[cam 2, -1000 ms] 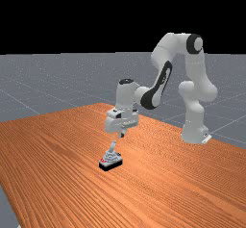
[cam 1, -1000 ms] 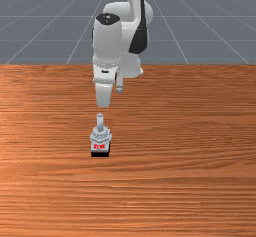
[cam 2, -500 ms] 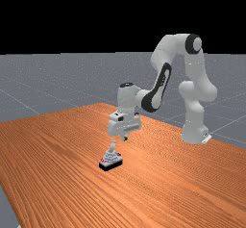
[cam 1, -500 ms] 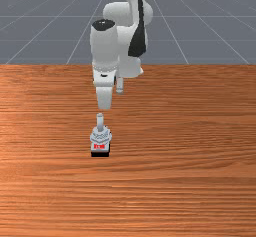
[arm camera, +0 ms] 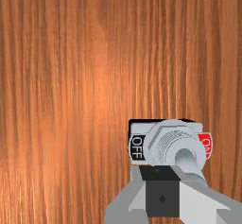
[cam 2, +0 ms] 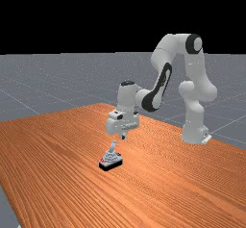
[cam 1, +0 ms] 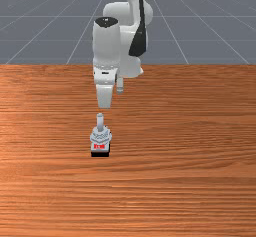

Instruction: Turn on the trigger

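Note:
My gripper (cam 1: 120, 86) is beyond and to the right of the toggle switch (cam 1: 100, 136) in the front view. In the far view the gripper (cam 2: 123, 137) hangs above and right of the lever (cam 2: 113, 146), with a gap between them. The grey lever leans slightly toward the far view's right, away from the red label (cam 2: 103, 160). In the wrist view the gripper (arm camera: 162, 173) has its fingers together, partly covering the switch and lever (arm camera: 188, 162). The black OFF label (arm camera: 137, 147) and red ON label (arm camera: 205, 145) lie on opposite sides of the lever.
The switch's black base (cam 2: 111, 165) rests on the wooden table (cam 2: 168, 188). The arm's base stands near the table's edge at the far view's right. Bare wood surrounds the switch in the front view.
After dipping and swinging toward the far view's right, my hand has come partway back up and left; it is slightly lower than a second ago. Switch and lever look unchanged.

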Controlling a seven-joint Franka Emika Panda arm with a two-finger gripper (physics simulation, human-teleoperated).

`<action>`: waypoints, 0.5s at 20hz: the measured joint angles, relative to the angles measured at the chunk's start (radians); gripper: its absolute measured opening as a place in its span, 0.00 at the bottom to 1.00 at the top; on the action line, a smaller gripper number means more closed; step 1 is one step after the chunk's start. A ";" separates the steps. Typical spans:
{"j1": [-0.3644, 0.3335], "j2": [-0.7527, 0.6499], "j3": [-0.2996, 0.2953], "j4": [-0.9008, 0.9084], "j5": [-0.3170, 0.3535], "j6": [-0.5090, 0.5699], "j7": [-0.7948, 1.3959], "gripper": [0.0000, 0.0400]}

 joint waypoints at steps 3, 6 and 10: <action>0.001 0.011 0.000 0.026 0.000 -0.024 0.001 0.00; 0.001 0.044 0.004 0.084 0.001 -0.065 -0.006 0.00; -0.002 0.071 0.010 0.127 0.006 -0.080 -0.023 0.00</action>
